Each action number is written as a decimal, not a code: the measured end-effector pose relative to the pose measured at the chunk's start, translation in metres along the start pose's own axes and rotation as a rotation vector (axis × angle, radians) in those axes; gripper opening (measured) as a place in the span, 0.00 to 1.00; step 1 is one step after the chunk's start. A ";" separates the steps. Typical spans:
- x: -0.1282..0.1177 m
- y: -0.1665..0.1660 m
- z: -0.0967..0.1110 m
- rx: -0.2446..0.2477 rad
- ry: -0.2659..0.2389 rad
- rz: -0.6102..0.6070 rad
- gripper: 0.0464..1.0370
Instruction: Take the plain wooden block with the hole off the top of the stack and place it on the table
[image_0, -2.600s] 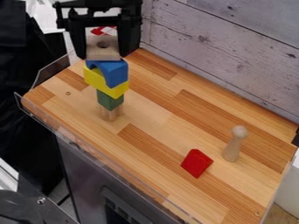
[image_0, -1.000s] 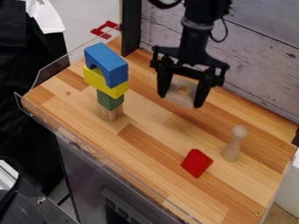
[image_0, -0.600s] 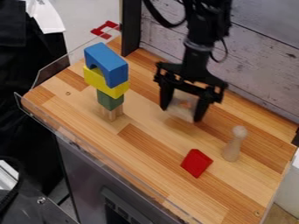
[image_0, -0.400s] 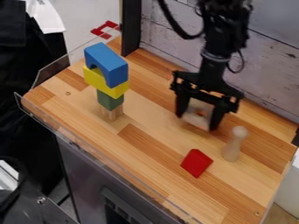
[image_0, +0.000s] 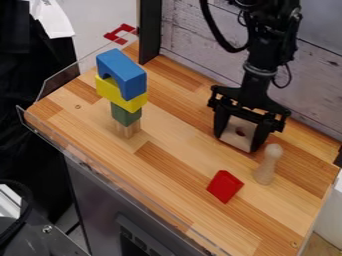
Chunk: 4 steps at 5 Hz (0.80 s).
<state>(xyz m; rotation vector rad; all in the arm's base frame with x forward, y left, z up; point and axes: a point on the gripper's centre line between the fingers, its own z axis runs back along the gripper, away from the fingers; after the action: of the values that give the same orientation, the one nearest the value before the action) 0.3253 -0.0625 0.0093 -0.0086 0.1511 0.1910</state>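
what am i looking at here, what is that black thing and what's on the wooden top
The black thing is a robot arm, seen by a fixed camera looking down at a slant. It comes in from the top edge, and its two-finger gripper holds a pale wooden block with a round hole. Just beside it stands a wooden peg with a round head, and nearer the camera lies a red block. Further left is a stack: pale wood at the bottom, then green, yellow and a blue arch.

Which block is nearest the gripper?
The pale block with the round hole: it's between the fingers of the gripper. The red block lies apart; the blue arch, yellow block and green block are stacked.
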 end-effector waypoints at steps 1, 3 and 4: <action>-0.002 0.003 0.001 0.006 0.020 0.032 0.97; -0.005 0.013 0.042 -0.023 -0.083 0.080 0.96; -0.010 0.022 0.077 -0.021 -0.151 0.086 0.96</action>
<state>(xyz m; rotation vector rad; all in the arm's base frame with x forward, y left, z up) 0.3231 -0.0407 0.0871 -0.0089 -0.0008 0.2783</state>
